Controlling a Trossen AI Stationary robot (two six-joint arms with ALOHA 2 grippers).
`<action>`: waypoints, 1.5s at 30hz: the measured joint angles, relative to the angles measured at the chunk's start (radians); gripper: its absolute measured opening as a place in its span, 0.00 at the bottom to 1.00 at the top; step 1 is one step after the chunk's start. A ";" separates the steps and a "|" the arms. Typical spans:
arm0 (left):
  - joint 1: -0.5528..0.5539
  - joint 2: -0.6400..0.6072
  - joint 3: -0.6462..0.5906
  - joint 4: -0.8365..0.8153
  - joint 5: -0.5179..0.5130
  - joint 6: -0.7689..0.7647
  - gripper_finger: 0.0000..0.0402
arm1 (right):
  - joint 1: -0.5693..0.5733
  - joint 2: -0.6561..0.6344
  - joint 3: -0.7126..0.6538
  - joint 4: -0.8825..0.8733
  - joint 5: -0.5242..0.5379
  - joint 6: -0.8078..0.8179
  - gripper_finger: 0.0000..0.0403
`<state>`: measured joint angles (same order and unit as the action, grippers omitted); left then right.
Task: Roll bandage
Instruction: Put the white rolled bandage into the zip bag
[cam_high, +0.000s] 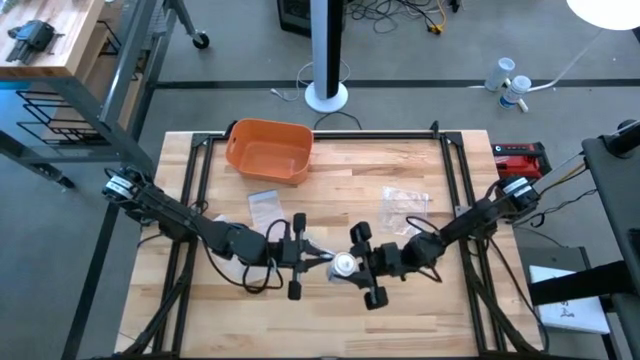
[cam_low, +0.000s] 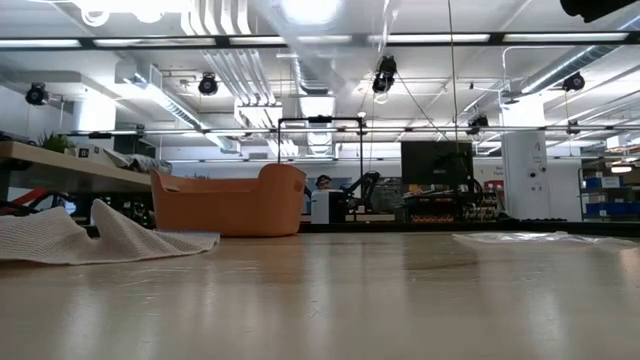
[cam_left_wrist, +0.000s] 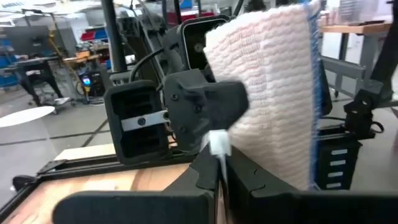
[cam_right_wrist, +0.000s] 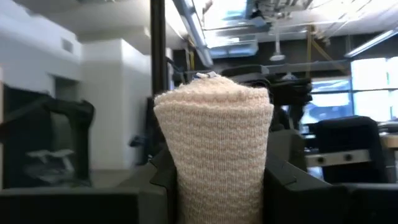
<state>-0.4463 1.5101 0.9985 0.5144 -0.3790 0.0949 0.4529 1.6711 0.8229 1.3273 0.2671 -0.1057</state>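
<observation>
- Right gripper (cam_high: 362, 268) sits near the table's front middle, its fingers clamped on the rolled cream knitted bandage (cam_right_wrist: 213, 149), which stands upright between them in the right wrist view.
- Left gripper (cam_high: 305, 257) faces it from close by, pinching the bandage's loose white end (cam_left_wrist: 217, 144); its jaws look closed on that strip.
- Between the two grippers the roll (cam_high: 344, 264) is held above the pale wooden table (cam_high: 330, 180).
- Soft, light and springy, the knit will likely squash and unwind if slackened; holding the roll across its sides and keeping the tail taut seems wisest.
- Farther off: orange plastic tub (cam_high: 268, 150), clear plastic wrappers (cam_high: 405, 205).
</observation>
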 joint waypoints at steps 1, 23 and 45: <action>-0.003 0.000 0.000 -0.006 0.003 0.000 0.00 | 0.001 -0.001 -0.007 0.001 0.017 -0.017 0.29; -0.024 0.004 -0.005 -0.046 0.020 0.013 0.00 | 0.014 -0.328 -0.295 -0.004 0.203 -0.109 0.29; -0.004 -0.101 -0.002 -0.197 0.004 0.058 0.00 | -0.058 -0.337 -0.237 -1.685 -0.116 0.971 0.32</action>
<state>-0.4507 1.4088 0.9966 0.3170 -0.3752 0.1525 0.3953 1.3344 0.5861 -0.3573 0.1512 0.8656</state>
